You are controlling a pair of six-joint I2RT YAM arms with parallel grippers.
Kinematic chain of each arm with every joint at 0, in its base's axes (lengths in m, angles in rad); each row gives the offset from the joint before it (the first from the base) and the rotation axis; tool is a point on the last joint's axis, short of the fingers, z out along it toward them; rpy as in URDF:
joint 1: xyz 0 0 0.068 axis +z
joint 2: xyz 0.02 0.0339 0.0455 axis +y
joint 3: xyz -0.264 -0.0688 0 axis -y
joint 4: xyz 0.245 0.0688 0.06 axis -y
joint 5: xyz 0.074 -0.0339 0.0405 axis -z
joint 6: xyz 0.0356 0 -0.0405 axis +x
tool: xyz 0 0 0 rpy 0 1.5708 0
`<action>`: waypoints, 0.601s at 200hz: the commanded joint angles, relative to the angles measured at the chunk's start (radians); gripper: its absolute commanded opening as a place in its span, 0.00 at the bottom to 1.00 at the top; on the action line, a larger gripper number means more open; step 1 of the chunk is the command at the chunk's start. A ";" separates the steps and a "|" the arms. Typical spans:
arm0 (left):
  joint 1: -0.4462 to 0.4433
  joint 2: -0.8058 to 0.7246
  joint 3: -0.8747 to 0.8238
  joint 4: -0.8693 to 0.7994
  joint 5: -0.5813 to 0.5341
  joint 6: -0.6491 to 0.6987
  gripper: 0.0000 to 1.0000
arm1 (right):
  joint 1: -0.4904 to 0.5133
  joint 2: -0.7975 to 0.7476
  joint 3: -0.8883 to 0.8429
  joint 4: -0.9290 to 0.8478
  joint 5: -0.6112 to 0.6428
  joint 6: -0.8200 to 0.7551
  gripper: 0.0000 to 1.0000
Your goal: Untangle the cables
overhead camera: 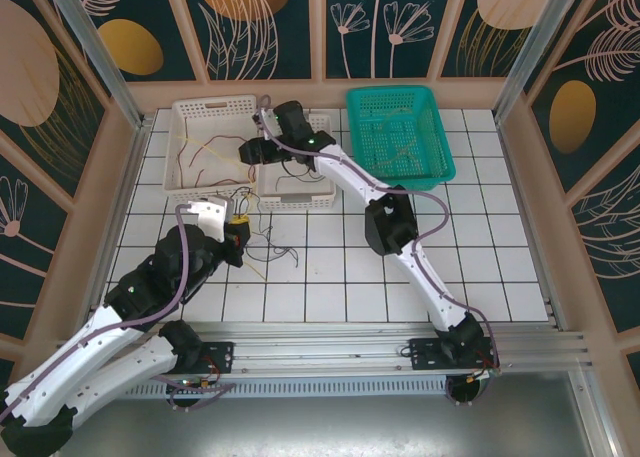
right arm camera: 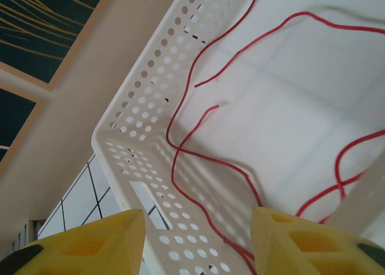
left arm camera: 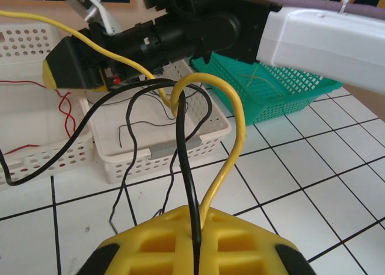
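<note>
Desk: white tiles with dark joints, walled by panels painted with leaves; three baskets stand along its far side in the overhead view.

Left tool: bottom centre of the left wrist view. Its yellow fingers are clenched together, grasping two of the cables.

Cables: a loose tangle of thin strands lies on the desk just right of the left tool, left of centre in the overhead view.

Yellow cable: rises from between the clenched fingers, arches into a hoop at frame centre, then runs off to the upper left across the black body of the other arm's tool.

Black cable: leaves the same grip, climbs beside the yellow cable, bends left and sweeps down to the left edge of the frame. Thinner dark strands hang in front of the nearer white basket.

Right tool: bottom of the right wrist view. Its two yellow fingers stand well apart, released, with nothing gripped between them. In the overhead view it hangs upper left of centre, where the two white baskets meet.

Left white basket: upper left of the overhead view, perforated walls.

Red cables: several thin red strands curl over the floor of this basket, across the middle and right of the right wrist view.

Second white basket: touching the first on its right, partly under the right arm.

Teal basket: upper right of the overhead view, mesh walls, apart from the white pair, with a few pale yellow strands inside.
</note>
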 commanded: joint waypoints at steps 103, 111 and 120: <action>0.005 0.146 0.035 0.189 0.119 -0.175 0.00 | -0.078 -1.002 -0.996 0.294 0.049 0.009 0.52; 0.005 0.156 0.021 0.229 0.147 -0.176 0.00 | -0.078 -1.061 -1.074 0.334 0.039 0.029 0.52; 0.004 0.167 0.008 0.266 0.171 -0.178 0.00 | -0.077 -1.129 -1.168 0.380 0.015 0.056 0.53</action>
